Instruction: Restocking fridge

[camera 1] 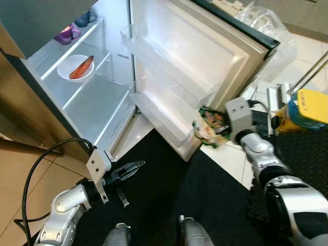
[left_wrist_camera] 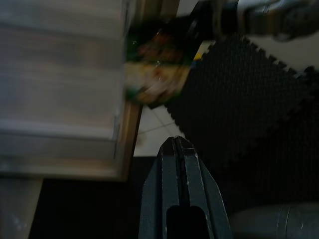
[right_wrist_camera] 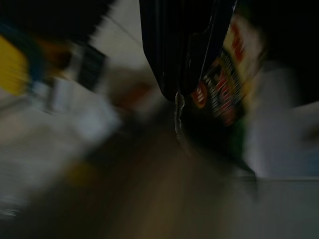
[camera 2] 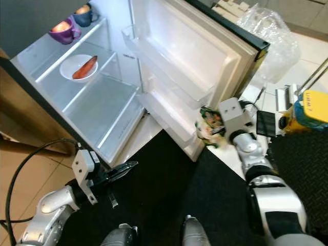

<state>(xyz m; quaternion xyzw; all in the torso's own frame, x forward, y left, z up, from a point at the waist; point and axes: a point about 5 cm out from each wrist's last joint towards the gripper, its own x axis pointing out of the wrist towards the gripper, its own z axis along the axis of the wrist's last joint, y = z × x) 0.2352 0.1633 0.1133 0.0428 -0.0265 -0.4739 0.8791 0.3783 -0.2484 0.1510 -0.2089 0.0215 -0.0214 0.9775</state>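
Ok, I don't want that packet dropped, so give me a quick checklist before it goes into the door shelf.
1. Fridge door open: ok.
2. Right gripper shut on the snack packet: ok.
3. Packet beside the lower door shelf, not yet in it: ok.
4. Lower door shelf has room: ok.
5. Left gripper shut, low over the black mat, out of the way: ok.
6. Grip firmness: cannot tell, right wrist view blurred.

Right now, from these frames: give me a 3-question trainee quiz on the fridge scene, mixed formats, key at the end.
1. True or false: the right gripper holds a printed food packet beside the open fridge door.
2. What lies on the white plate inside the fridge? A) a carrot-like orange item B) an egg C) a bottle
3. Fill in: the left gripper hangs over the black ____.

Key: 1 true; 2 A; 3 mat.
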